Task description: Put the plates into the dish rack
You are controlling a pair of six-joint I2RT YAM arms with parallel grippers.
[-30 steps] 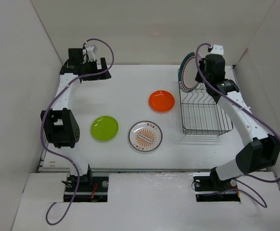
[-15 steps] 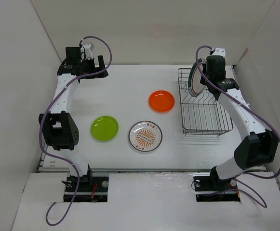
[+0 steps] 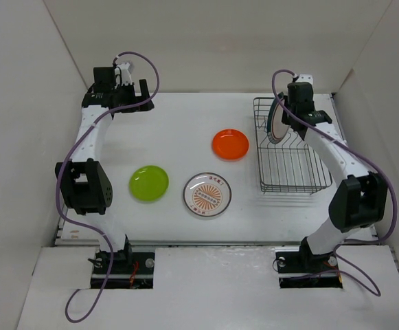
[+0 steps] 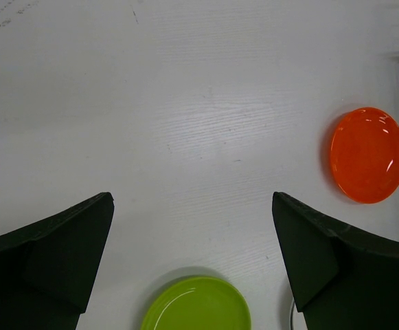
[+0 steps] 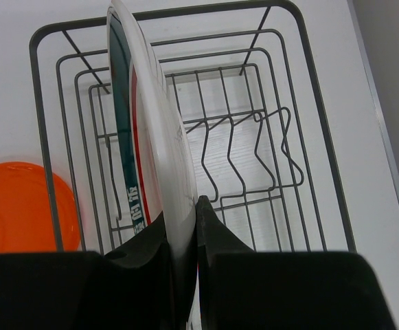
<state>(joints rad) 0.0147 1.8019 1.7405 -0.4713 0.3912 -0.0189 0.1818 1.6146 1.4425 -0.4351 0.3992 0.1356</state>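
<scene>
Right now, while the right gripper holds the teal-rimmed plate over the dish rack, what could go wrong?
1. The right gripper pinches the teal-rimmed plate only at its rim, with the plate on edge, so it may slip or swing.
2. The plate leans and appears to be between the upright dividers of the dish rack. If released here, it might tip further.

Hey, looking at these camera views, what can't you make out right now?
Right wrist view: the right fingers cover the lower edge of the teal-rimmed plate, so whether it sits between the dividers of the rack is hidden.
Top view: that plate is tilted and small; its face cannot be made out.
Left wrist view: the bottom edge cuts off the green plate.
Top view: the writing on the sunburst plate is too small to read.
</scene>
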